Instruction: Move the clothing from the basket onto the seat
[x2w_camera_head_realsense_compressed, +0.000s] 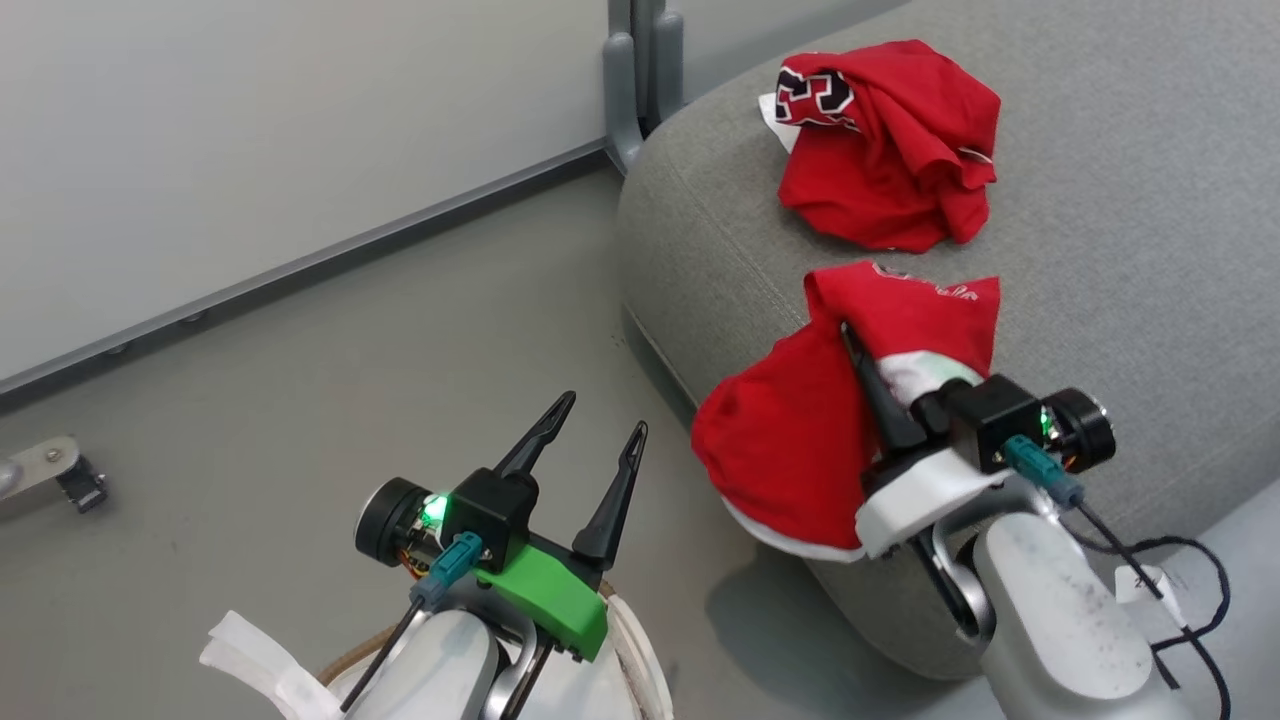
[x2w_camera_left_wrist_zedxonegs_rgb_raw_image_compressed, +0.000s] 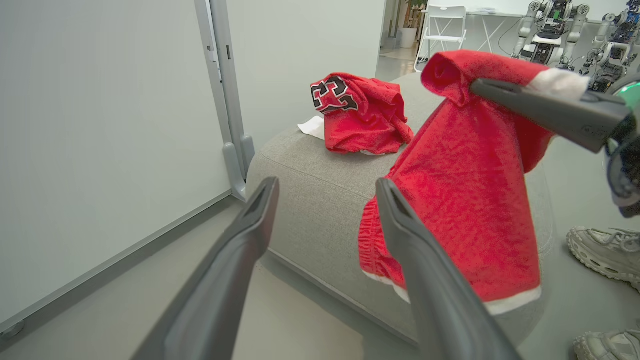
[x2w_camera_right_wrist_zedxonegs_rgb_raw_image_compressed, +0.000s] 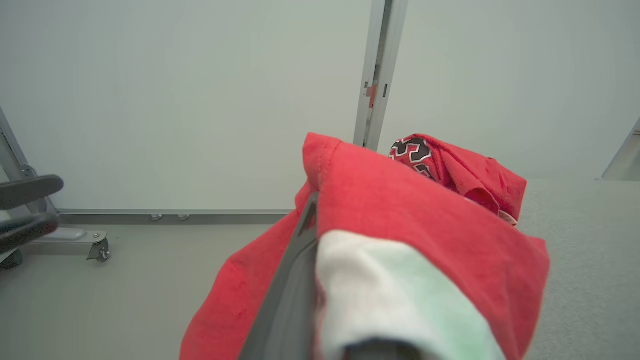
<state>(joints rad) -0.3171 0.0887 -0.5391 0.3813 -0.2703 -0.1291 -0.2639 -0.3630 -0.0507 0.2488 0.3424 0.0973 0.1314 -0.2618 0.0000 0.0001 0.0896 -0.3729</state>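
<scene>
Two red pieces of clothing are in view, one of them on the grey seat (x2w_camera_head_realsense_compressed: 1120, 260). A crumpled jersey (x2w_camera_head_realsense_compressed: 890, 150) with black-and-white numerals lies further back on the cushion. The second piece (x2w_camera_head_realsense_compressed: 790, 450), with white trim, hangs in the air from my right gripper. My right gripper (x2w_camera_head_realsense_compressed: 860, 345) is shut on a fold of that piece at its top; one dark finger shows and cloth covers the other. My left gripper (x2w_camera_head_realsense_compressed: 603, 413) stands open and empty over the floor, left of the seat. Beneath my left arm a bit of the basket's rim (x2w_camera_head_realsense_compressed: 636, 640) shows.
A white partition wall with a grey post foot (x2w_camera_head_realsense_compressed: 640, 90) stands behind the seat. A caster (x2w_camera_head_realsense_compressed: 70, 480) sits on the floor at the left. Sneakers (x2w_camera_left_wrist_zedxonegs_rgb_raw_image_compressed: 605, 250) are on the floor beside the seat. A black cable (x2w_camera_head_realsense_compressed: 1200, 590) hangs by my right arm.
</scene>
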